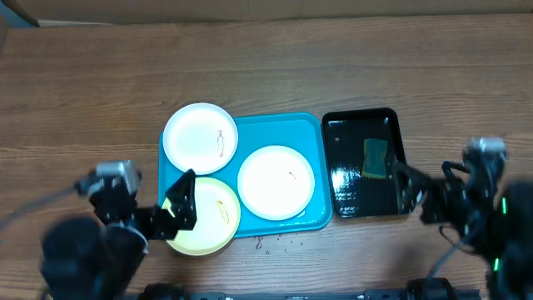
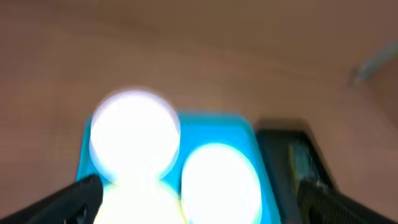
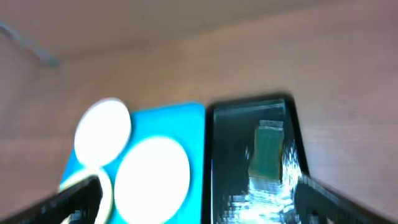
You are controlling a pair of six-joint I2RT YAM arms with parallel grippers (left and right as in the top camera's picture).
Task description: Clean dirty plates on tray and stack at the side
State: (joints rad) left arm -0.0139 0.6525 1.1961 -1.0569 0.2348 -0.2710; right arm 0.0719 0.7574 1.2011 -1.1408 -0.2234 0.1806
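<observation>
The cyan tray (image 1: 305,133) holds three plates. A white plate (image 1: 200,137) lies at its back left and a second white plate (image 1: 276,182) at the right, both with thin reddish smears. A pale yellow-green plate (image 1: 210,218) overhangs the front left corner. My left gripper (image 1: 175,208) hovers open over that plate's left edge. The blurred left wrist view shows the plates (image 2: 135,134) ahead of the wide-apart fingers (image 2: 74,199). My right gripper (image 1: 410,193) stands open at the black tray's front right corner, holding nothing.
A glossy, wet black tray (image 1: 350,196) sits right of the cyan one, with a green sponge (image 1: 376,157) in it; the sponge (image 3: 267,152) also shows in the right wrist view. Small droplets (image 1: 275,243) dot the table in front of the cyan tray.
</observation>
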